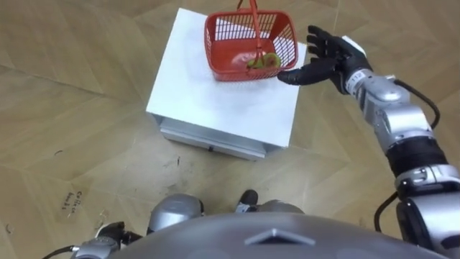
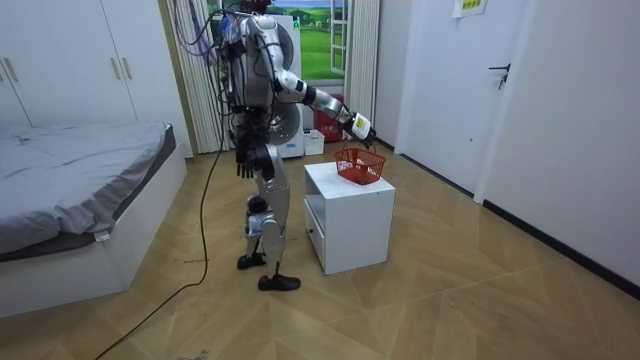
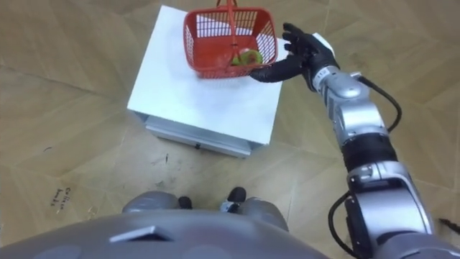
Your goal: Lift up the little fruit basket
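Note:
The red mesh fruit basket [image 1: 231, 44] stands on the far part of a white cabinet top [image 1: 215, 108], its handle [image 1: 253, 21] upright. A greenish-yellow fruit [image 1: 263, 62] lies inside by the right wall. My right hand [image 1: 327, 57] hovers open just right of the basket, fingers spread and the thumb pointing at its near right corner; I cannot tell if it touches. In the room view I stand at the cabinet [image 2: 350, 215] with the right arm stretched over the basket [image 2: 358, 165]. My left hand [image 2: 243, 160] hangs relaxed at my side.
The cabinet has a drawer [image 1: 212, 140] on the side facing me and stands on wooden floor. A bed [image 2: 80, 190] lies on the room view's left, with wardrobes behind it. A white door [image 2: 500, 100] and wall are on the room view's right.

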Motion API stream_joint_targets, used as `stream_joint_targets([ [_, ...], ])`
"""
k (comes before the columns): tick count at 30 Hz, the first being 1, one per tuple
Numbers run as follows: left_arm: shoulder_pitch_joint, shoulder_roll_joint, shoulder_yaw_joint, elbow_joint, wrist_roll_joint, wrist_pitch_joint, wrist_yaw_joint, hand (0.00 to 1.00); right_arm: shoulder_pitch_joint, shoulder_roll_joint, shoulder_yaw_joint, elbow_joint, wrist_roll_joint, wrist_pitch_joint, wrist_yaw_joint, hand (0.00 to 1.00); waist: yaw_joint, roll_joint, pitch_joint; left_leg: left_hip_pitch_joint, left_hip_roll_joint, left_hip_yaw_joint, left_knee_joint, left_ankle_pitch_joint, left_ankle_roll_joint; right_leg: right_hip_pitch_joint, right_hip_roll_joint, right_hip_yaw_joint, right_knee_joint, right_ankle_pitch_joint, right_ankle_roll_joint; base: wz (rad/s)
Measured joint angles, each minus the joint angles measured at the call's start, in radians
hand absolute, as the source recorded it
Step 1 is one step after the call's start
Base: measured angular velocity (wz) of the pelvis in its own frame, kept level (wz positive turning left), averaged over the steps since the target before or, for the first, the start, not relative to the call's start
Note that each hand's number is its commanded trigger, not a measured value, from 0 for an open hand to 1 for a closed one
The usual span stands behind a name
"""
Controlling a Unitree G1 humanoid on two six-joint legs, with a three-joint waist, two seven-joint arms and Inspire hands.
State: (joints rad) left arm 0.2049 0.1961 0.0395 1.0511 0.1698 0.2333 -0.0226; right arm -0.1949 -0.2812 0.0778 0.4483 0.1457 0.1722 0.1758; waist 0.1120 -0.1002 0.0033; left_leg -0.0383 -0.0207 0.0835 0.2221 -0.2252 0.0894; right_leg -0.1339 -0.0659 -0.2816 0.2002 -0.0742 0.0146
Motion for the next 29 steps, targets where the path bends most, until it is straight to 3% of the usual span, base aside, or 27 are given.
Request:
stream_joint_targets([
  [3, 0.001, -0.001, 0.016, -0.015, -0.003, -0.001, 0.022, 0.0, 0.126, 0.003, -0.022, -0.063, -0.085, -0.024, 0.0, 0.0, -0.033, 0.013, -0.0005, 0.03, 0.003, 0.029, -0.014, 0.0, 0.0, 0.033, 0.012, 0.036, -0.032, 0.006, 0.008, -0.16],
  [4, 0.0, -0.002, 0.016, -0.019, -0.003, -0.001, 0.026, 0.0, 0.144, 0.003, -0.025, -0.062, -0.105, -0.024, -0.001, 0.0, -0.039, 0.011, -0.0043, 0.034, 0.004, 0.032, -0.022, 0.0, 0.0, 0.031, 0.014, 0.038, -0.032, 0.006, 0.008, -0.18],
  [6, -0.003, -0.008, 0.017, -0.025, -0.018, -0.011, 0.049, 0.0, 0.189, 0.007, -0.037, -0.044, -0.133, -0.026, -0.012, 0.0, -0.06, 0.018, -0.0029, 0.047, 0.007, 0.048, -0.041, 0.0, 0.0, 0.029, 0.015, 0.048, -0.032, 0.008, 0.008, -0.22],
  [9, -0.001, -0.019, 0.027, -0.039, -0.042, -0.029, 0.076, 0.0, 0.271, 0.012, -0.066, 0.08, -0.219, -0.031, -0.022, 0.0, -0.087, 0.031, -0.0114, 0.07, 0.009, 0.059, -0.06, 0.0, 0.0, 0.038, 0.018, 0.067, -0.03, 0.009, 0.007, -0.22],
  [13, -0.018, -0.027, 0.037, -0.054, -0.047, -0.061, 0.098, 0.0, 0.353, 0.029, -0.084, 0.313, -0.241, -0.031, -0.037, 0.0, -0.107, 0.037, -0.0105, 0.107, 0.013, 0.079, -0.088, -0.002, -0.003, 0.054, 0.036, 0.093, -0.03, 0.009, 0.007, -0.18],
  [14, -0.022, -0.029, 0.035, -0.052, -0.05, -0.068, 0.104, 0.0, 0.356, 0.041, -0.086, 0.395, -0.241, -0.032, -0.045, 0.0, -0.108, 0.045, -0.005, 0.113, 0.015, 0.087, -0.09, -0.004, -0.005, 0.057, 0.04, 0.102, -0.031, 0.01, 0.005, -0.25],
  [20, -0.017, -0.049, 0.032, -0.048, -0.071, -0.088, 0.123, 0.0, 0.369, 0.095, -0.101, 0.62, -0.225, -0.044, -0.064, 0.0, -0.113, 0.063, -0.0026, 0.13, 0.025, 0.104, -0.089, -0.016, -0.01, 0.069, 0.052, 0.111, -0.032, 0.01, 0.003, -0.09],
  [25, -0.005, -0.066, 0.04, -0.047, -0.039, -0.086, 0.121, 0.0, 0.343, 0.096, -0.102, 0.752, -0.253, -0.061, -0.087, 0.0, -0.123, 0.081, 0.0007, 0.14, 0.025, 0.092, -0.091, -0.016, -0.011, 0.082, 0.052, 0.098, -0.032, 0.002, 0.003, 0.08],
  [29, 0.012, -0.066, 0.047, -0.045, 0.005, -0.068, 0.106, 0.0, 0.344, 0.108, -0.101, 0.814, -0.332, -0.021, -0.089, 0.0, -0.128, 0.086, 0.0018, 0.145, 0.026, 0.079, -0.091, -0.019, -0.015, 0.088, 0.054, 0.092, -0.031, -0.007, 0.004, 0.08],
])
